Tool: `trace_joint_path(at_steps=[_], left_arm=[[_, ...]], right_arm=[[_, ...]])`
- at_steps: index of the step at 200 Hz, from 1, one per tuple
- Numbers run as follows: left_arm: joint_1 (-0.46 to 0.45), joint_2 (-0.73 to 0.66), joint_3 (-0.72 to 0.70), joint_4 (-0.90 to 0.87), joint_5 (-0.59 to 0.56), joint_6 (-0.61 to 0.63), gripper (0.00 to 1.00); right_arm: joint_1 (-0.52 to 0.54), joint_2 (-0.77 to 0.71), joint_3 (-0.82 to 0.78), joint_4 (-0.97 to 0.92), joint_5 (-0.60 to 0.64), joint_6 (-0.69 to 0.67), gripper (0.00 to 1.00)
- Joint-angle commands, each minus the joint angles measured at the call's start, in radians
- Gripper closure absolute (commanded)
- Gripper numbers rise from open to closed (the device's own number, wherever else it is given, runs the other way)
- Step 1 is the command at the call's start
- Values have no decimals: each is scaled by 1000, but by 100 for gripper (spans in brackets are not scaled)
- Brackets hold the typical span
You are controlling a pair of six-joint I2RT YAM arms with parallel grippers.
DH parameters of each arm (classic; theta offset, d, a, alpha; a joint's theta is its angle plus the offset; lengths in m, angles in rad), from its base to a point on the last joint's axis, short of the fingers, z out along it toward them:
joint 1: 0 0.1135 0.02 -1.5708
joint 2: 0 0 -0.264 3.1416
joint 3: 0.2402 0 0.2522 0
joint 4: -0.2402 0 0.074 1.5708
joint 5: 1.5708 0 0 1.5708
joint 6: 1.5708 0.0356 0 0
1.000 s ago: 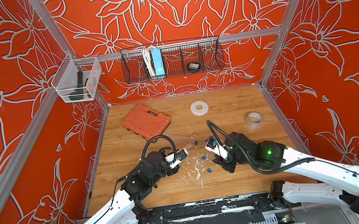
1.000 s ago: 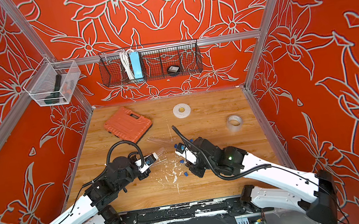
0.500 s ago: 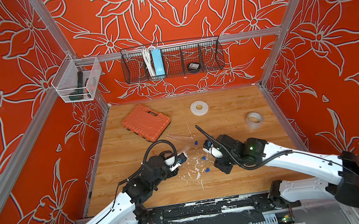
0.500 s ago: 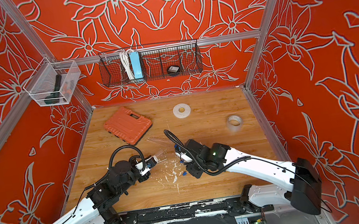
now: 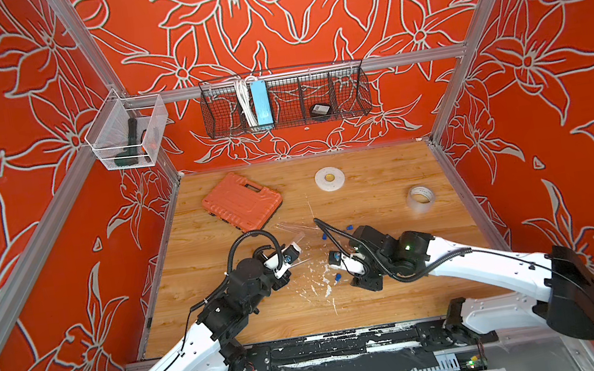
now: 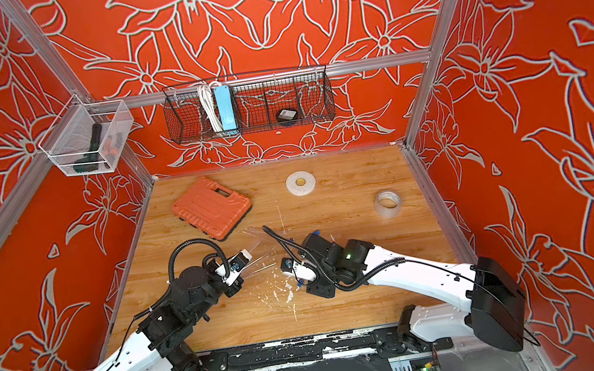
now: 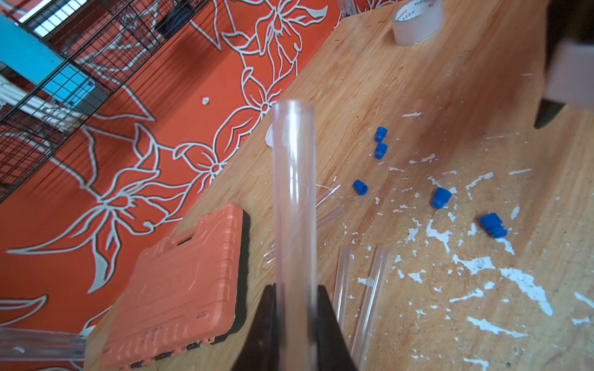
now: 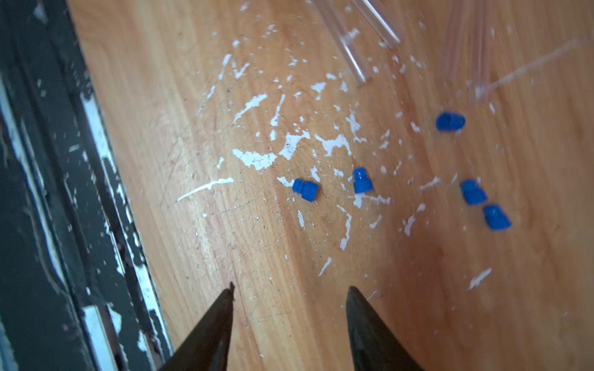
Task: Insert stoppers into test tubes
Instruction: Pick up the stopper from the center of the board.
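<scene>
clear tape roll [image 7: 418, 27], small print on its inner core beginning "YoPin", the rest cut off

The left gripper [image 7: 295, 297] clamps a long, clear, glassy test tube [image 7: 293, 192] between its 2 dark fingers [image 7: 264, 321], and the tube's rim points straight away from the lens. Down on the scuffed wooden tabletop [image 7: 401, 80], 5 stubby bright blue plastic stoppers [image 7: 441, 197] lie loose among white paint flecks [image 7: 475, 265], 2 of them just beside each other. 2 more clear tubes [image 7: 372, 289] lie flat near the fingers, others further back. A ribbed orange plastic case [image 7: 180, 289] sits alongside, and a translucent tape roll [image 7: 418, 22] stands well beyond them.
</scene>
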Motion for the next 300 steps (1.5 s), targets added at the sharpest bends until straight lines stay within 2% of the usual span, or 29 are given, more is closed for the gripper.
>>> trace_joint_path(at_steps=[1,39,84,109,156,222,300], left_arm=[[40,-55,-25,-14,-44,-52,100],[70,-167,-63,11,-57,-103,100],[70,-282,-92,71,-103,-110,100],[70,-302,-96,82,-98,-114,100],[70,-307,-97,103,-83,-117,100],[70,-312,-104,117,-68,-125,100],[73,-312,-107,124,-64,-126,100]], right_arm=[[-46,22,39,-56,-82,-469,42],[-95,228,145,-35,-130,-642,46],[-104,437,241,-36,-144,-755,59],[-98,481,259,-2,-166,-779,62],[-77,550,312,33,-150,-803,56],[-51,649,378,-1,-143,-859,56],[-48,673,388,-42,-107,-857,66]])
